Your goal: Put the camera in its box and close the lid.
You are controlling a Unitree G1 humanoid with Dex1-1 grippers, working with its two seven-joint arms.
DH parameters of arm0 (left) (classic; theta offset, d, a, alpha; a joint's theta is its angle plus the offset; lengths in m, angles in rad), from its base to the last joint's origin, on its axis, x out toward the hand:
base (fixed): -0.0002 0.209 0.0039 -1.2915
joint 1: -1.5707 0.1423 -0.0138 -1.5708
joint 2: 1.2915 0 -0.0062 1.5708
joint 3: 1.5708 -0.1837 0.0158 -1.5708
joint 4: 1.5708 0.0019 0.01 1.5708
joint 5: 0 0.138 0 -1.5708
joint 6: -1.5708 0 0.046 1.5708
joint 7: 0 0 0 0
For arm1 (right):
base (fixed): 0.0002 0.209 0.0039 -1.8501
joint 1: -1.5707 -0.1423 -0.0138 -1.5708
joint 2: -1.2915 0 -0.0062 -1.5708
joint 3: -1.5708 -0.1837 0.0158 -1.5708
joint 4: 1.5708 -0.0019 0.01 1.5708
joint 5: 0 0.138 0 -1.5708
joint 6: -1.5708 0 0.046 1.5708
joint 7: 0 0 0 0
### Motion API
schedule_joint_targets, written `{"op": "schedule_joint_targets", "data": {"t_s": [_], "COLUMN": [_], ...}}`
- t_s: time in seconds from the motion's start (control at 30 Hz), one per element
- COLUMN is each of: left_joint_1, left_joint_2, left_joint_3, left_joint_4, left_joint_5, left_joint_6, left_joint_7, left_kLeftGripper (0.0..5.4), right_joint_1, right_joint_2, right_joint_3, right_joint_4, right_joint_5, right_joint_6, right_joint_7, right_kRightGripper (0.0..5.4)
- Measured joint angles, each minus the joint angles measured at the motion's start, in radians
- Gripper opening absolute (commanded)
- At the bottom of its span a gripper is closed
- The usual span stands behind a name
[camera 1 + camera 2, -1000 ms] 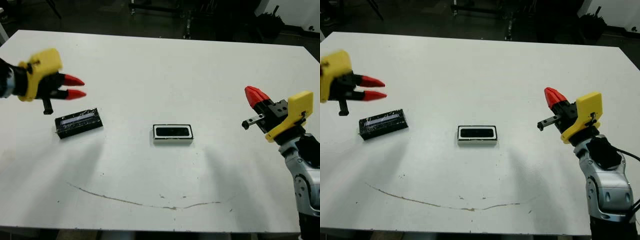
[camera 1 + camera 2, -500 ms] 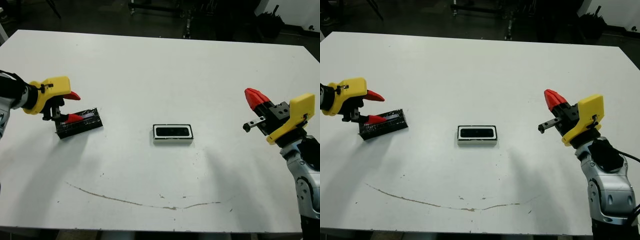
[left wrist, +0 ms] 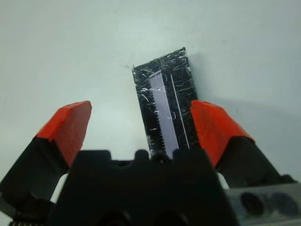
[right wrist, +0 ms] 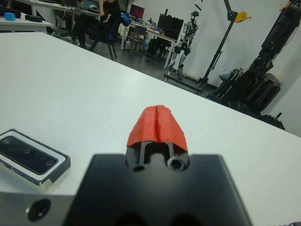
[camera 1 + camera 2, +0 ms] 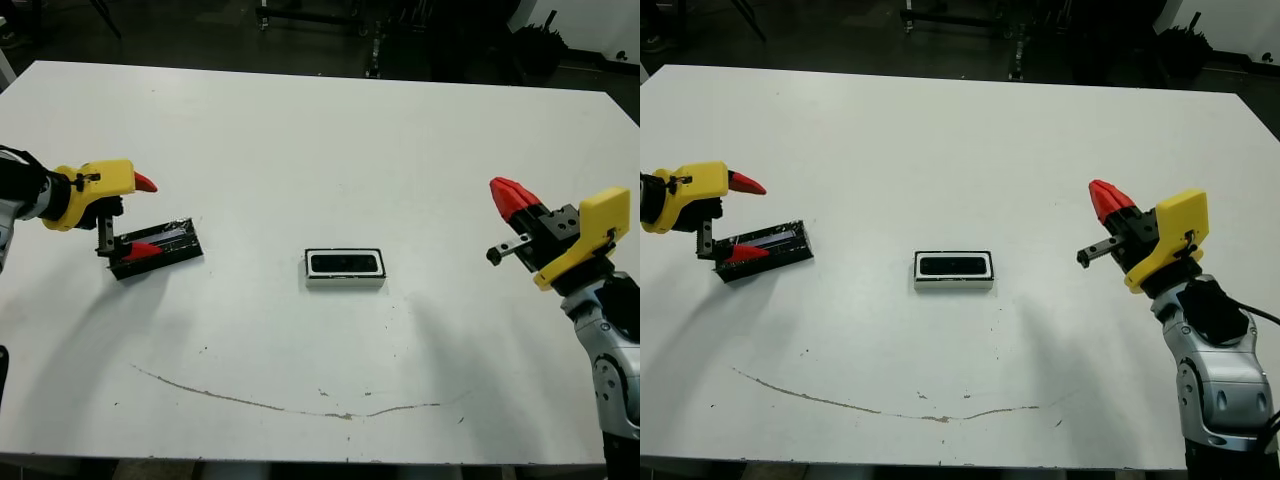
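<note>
Left wrist view — left gripper (image 3: pixel 141 127) spread astride lid (image 3: pixel 164 110); right gripper (image 4: pixel 156 123) pressed together. Risk — glossy lid slipping.

A white table (image 5: pixel 330 150) is filling most of the view, with a thin dark scratch (image 5: pixel 290 405) curving along its near side. Beyond it, a person (image 4: pixel 106 14) is sitting among desks (image 4: pixel 155 35) and dark equipment stands (image 4: pixel 221 42).
</note>
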Motion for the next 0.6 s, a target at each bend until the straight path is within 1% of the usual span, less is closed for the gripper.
{"op": "schedule_joint_targets", "data": {"t_s": [0.1, 0.2, 0.33, 0.47, 0.53, 0.6], "left_joint_1": [-0.002, -0.007, -0.014, -0.023, -0.026, -0.033], "left_joint_2": [0.0, 0.0, 0.001, 0.0, -0.001, -0.005], "left_joint_3": [-0.009, -0.017, -0.023, -0.021, -0.015, -0.004], "left_joint_4": [0.001, 0.013, 0.037, 0.06, 0.072, 0.088], "left_joint_5": [0.019, 0.03, 0.032, 0.032, 0.03, 0.022], "left_joint_6": [-0.008, -0.047, -0.075, -0.079, -0.057, 0.007], "left_joint_7": [0.028, 0.036, 0.039, 0.029, 0.031, 0.031], "left_kLeftGripper": [5.39, 5.39, 5.39, 5.39, 5.39, 5.39], "right_joint_1": [0.001, 0.002, 0.004, 0.004, 0.004, 0.004], "right_joint_2": [-0.001, -0.002, -0.002, -0.002, -0.002, -0.002], "right_joint_3": [0.0, 0.0, 0.0, 0.0, 0.0, 0.0], "right_joint_4": [0.0, 0.0, 0.0, 0.0, 0.0, 0.0], "right_joint_5": [0.004, 0.004, 0.004, 0.005, 0.007, 0.008], "right_joint_6": [0.0, 0.0, 0.0, 0.0, 0.0, 0.0], "right_joint_7": [0.0, 0.0, 0.0, 0.0, 0.0, 0.0], "right_kRightGripper": [0.0, 0.0, 0.0, 0.0, 0.0, 0.0]}}
